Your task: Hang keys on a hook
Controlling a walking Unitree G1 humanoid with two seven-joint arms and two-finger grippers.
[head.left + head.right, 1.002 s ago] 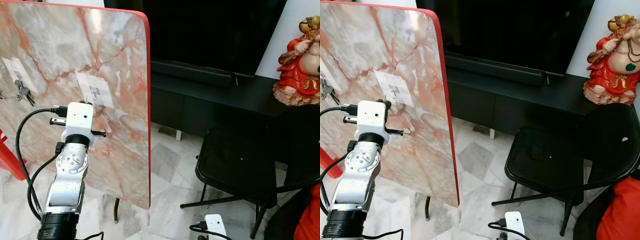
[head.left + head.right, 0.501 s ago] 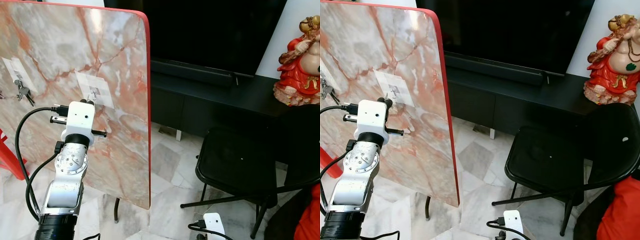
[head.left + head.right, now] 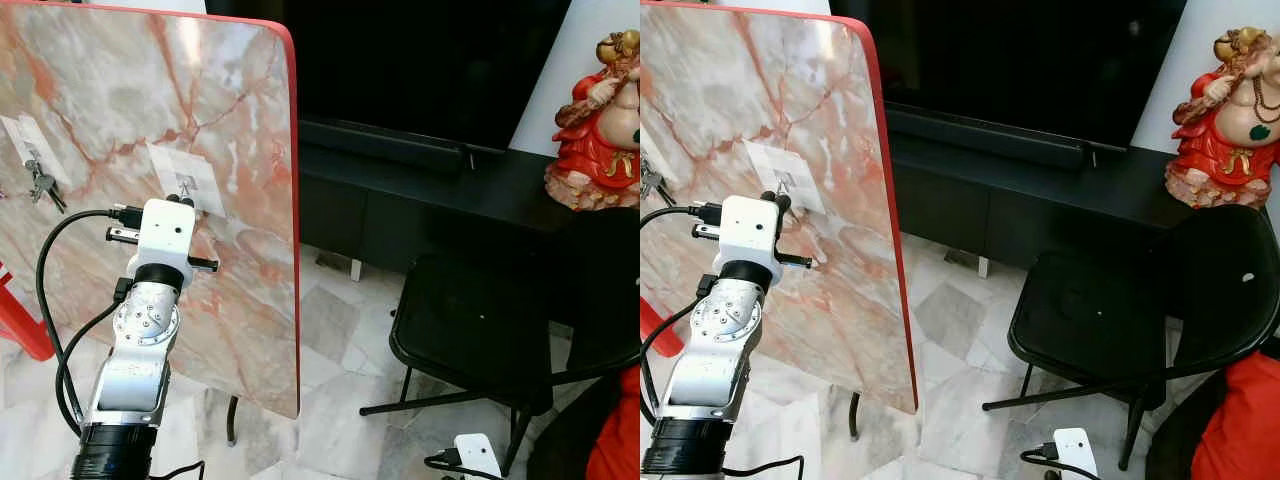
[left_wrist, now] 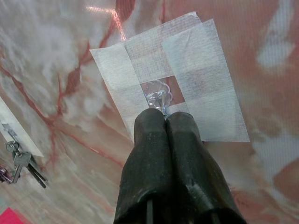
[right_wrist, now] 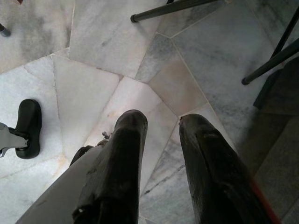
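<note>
keys, i judge, are pinched unseen in my left gripper, jaws clenched at the hook; next, ease the ring over.

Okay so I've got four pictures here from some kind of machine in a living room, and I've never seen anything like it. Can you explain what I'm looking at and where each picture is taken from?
This is a wheeled robot with two silver arms, each ending in a black two-fingered pincer. The two wide pictures come from cameras on its head, looking forward and down. The other two come from cameras on its wrists, looking along the fingers.

An upright marble-patterned board with a red edge stands before it, with a clear hook taped on. The left pincer, fingers pressed together, has its tips right at that hook. A bunch of keys hangs from another hook further along the robot's left.

The right pincer hangs open above the tiled floor. A black chair and a red figurine are to the right.
</note>
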